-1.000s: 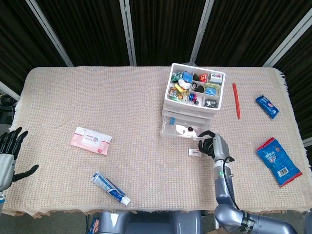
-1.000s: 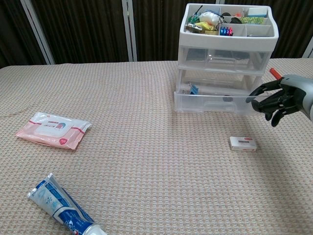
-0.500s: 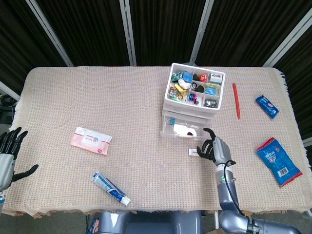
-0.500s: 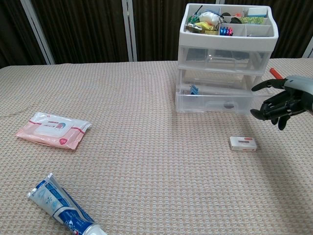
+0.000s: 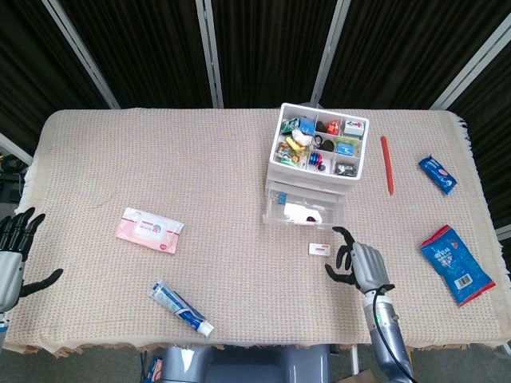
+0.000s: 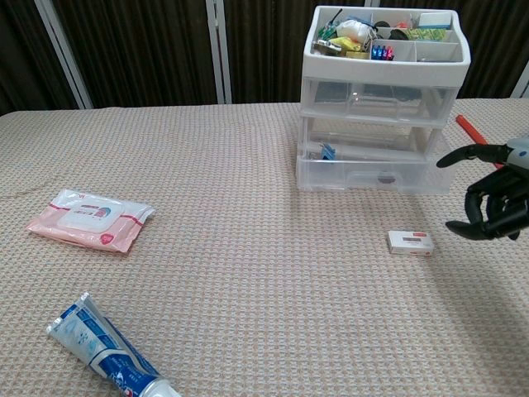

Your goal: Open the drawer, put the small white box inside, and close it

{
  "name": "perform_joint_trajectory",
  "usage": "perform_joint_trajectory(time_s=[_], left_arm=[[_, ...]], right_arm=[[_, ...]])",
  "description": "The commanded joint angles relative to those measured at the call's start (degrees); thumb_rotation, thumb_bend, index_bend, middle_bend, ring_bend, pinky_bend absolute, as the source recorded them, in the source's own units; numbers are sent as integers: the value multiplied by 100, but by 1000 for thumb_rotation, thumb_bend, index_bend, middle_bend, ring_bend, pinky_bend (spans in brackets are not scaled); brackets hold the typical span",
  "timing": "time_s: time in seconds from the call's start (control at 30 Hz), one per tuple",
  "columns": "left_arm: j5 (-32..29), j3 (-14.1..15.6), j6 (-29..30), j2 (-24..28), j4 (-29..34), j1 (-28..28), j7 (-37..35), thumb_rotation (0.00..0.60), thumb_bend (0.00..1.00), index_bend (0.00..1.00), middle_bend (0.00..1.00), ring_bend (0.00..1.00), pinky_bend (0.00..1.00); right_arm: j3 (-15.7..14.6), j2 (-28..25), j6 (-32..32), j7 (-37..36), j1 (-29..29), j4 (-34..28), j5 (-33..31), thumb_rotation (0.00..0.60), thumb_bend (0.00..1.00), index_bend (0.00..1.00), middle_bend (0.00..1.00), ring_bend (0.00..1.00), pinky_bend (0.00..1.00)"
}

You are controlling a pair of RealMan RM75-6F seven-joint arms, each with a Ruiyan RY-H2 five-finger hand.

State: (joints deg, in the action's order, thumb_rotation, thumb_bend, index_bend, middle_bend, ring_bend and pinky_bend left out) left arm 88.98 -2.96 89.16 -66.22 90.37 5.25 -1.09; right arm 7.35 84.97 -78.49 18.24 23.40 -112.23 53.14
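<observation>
From the head view, the bottom drawer point(image 5: 303, 212) sits pulled out, the small white box point(image 5: 319, 248) lies on the cloth just in front of it, and the right hand point(image 5: 359, 266) hangs nearby, fingers spread, holding nothing. The left hand point(image 5: 11, 254) is splayed too. Chest view: box point(image 6: 411, 242) just left of the empty right hand point(image 6: 494, 205).

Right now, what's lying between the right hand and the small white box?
Nothing: in the chest view only bare woven tablecloth separates the right hand from the small white box; the head view shows the same gap.
</observation>
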Motion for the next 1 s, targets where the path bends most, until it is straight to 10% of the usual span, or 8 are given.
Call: perform_joint_trajectory(time_s=[0.03, 0.33, 1.0], left_arm=[[12, -6, 29, -8, -5, -6, -2, 600, 184, 67, 0, 0, 0], [15, -25, 60, -32, -43, -9, -53, 600, 184, 68, 0, 0, 0], [8, -29, 44, -23, -38, -3, -100, 600, 185, 69, 0, 0, 0]], right_arm=[[-138, 27, -42, 114, -63, 33, 127, 600, 130, 205, 666, 655, 632], [-445, 552, -175, 542, -99, 788, 803, 600, 88, 270, 683, 671, 632], [-10, 1413, 154, 877, -8, 2151, 473, 600, 188, 343, 709, 693, 632]])
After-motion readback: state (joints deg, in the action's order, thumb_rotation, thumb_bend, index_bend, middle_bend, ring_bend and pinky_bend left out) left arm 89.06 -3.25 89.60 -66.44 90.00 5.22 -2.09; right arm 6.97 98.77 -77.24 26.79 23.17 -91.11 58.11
